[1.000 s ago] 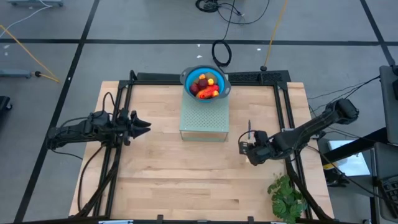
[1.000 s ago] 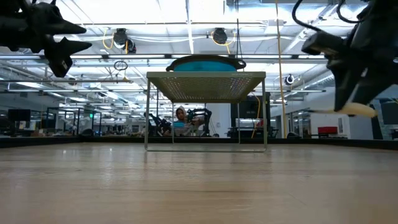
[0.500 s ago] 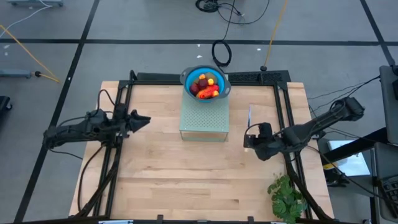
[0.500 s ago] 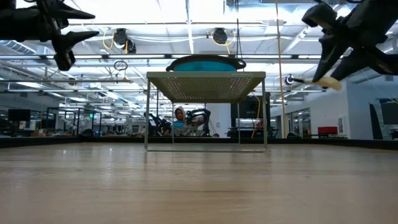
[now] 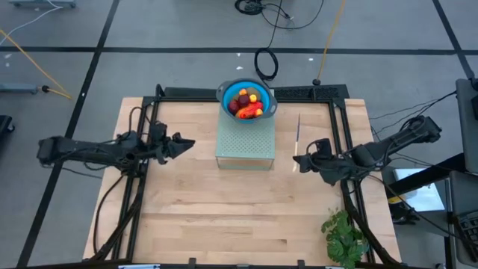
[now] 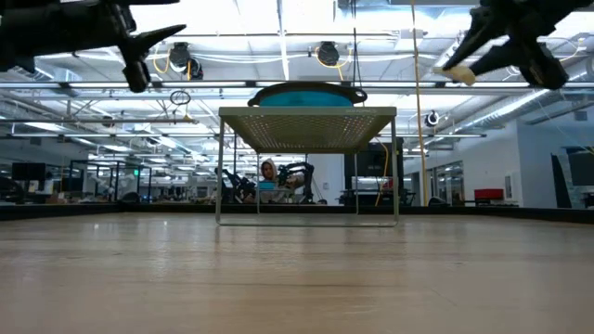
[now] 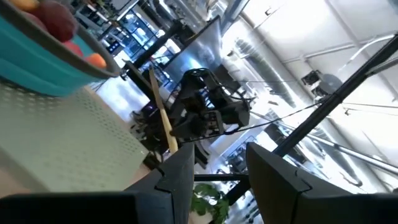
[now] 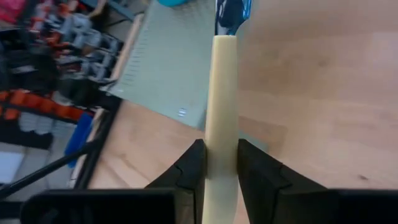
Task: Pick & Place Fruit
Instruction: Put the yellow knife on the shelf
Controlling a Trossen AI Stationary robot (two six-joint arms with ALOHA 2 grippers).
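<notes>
The fruit (image 5: 247,101) lies heaped in a blue bowl (image 5: 224,93), red and orange pieces on top. The bowl stands on a pale green perforated stand (image 5: 246,146) at the table's far middle. My right gripper (image 5: 301,161) hovers to the right of the stand, shut on a slim pale-handled knife (image 5: 299,127). My left gripper (image 5: 190,142) is open in the air, left of the stand and pointing at it. The left wrist view shows the bowl's fruit (image 7: 57,20) close by and the knife (image 7: 160,106) farther off. My right gripper pinches the knife's pale handle (image 8: 221,112) between its two fingers (image 8: 189,171). It comes roughly level from the table's right and lies across the handle. The knife is lifted clear of the table, with its blade (image 8: 231,15) pointing toward the far edge.
A green leafy bunch (image 5: 343,235) lies at the near right corner. The wooden table (image 5: 224,217) has a dark frame along its sides. The stand's thin legs (image 6: 219,167) leave a gap beneath it. Cables lie on the floor beyond the far edge.
My right gripper has risen and moved toward the far edge, carrying the knife up with it. My left gripper has risen and moved right, toward the stand.
</notes>
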